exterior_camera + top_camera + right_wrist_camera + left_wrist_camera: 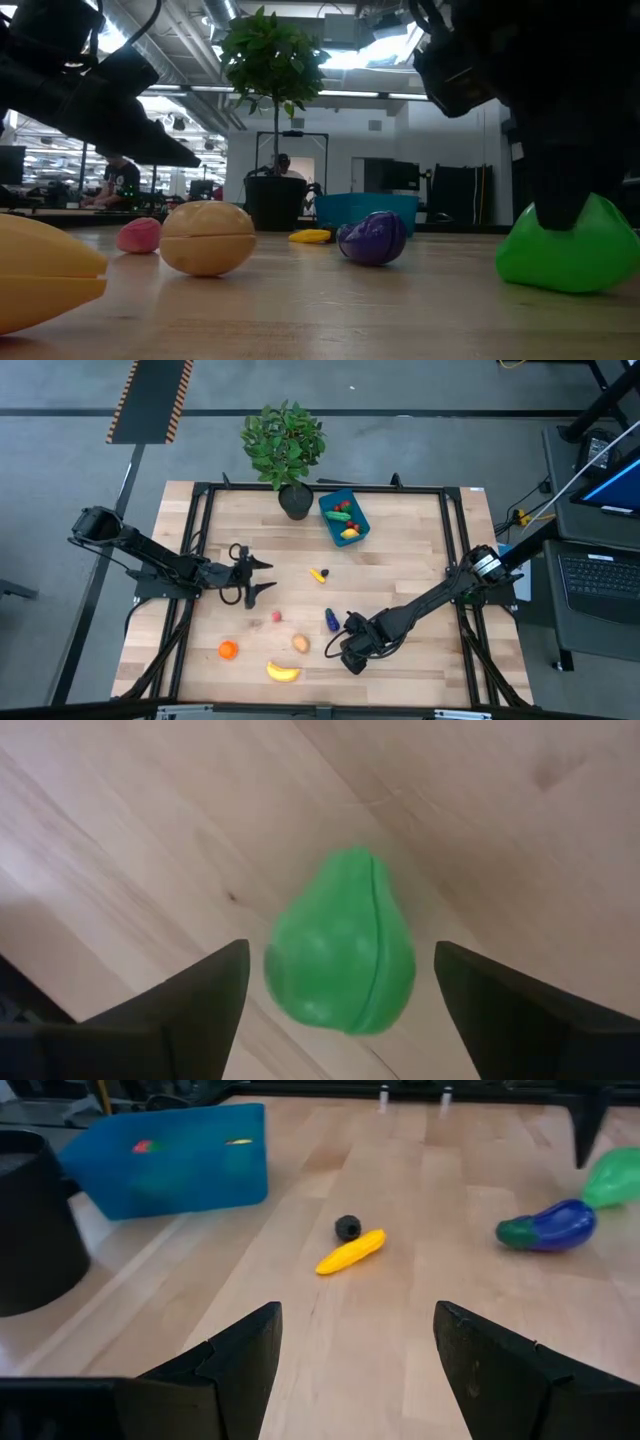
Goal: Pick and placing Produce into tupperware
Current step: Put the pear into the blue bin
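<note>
Your right gripper (335, 1010) hovers, jaws wide, over the green pear (343, 942): light, hard, slippery plastic, so pinch its fat belly. Left gripper (250, 575) waits open.

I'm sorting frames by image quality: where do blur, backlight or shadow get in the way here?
Low view: ceiling lights behind turn the arms into silhouettes, and the near banana is soft. Right wrist view: the green pear is blurred. Left wrist view: the blue tupperware is soft. High view: evenly lit.
</note>
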Tool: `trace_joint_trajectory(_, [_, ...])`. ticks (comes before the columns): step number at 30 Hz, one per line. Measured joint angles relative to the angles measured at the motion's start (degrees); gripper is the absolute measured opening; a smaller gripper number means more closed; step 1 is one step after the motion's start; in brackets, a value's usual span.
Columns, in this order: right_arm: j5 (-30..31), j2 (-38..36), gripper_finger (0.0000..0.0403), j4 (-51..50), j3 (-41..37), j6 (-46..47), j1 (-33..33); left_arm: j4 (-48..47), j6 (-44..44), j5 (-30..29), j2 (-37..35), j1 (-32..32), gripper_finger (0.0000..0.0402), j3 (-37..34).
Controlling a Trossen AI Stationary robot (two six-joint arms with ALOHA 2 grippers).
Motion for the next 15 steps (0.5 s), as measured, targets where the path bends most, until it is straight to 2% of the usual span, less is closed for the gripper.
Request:
trace_joint_trajectory(4, [0.0,0.0,0.0319,0.3,0.0,0.1,0.0,0.0,0.0,2.3,0.0,0.0,0.0253,0.0])
trace_joint_trajectory(15, [-0.1,3.1,0.0319,0.5,0.0,-0.2,0.0,0.0,0.0,2.4,0.0,0.0,0.0253,0.0])
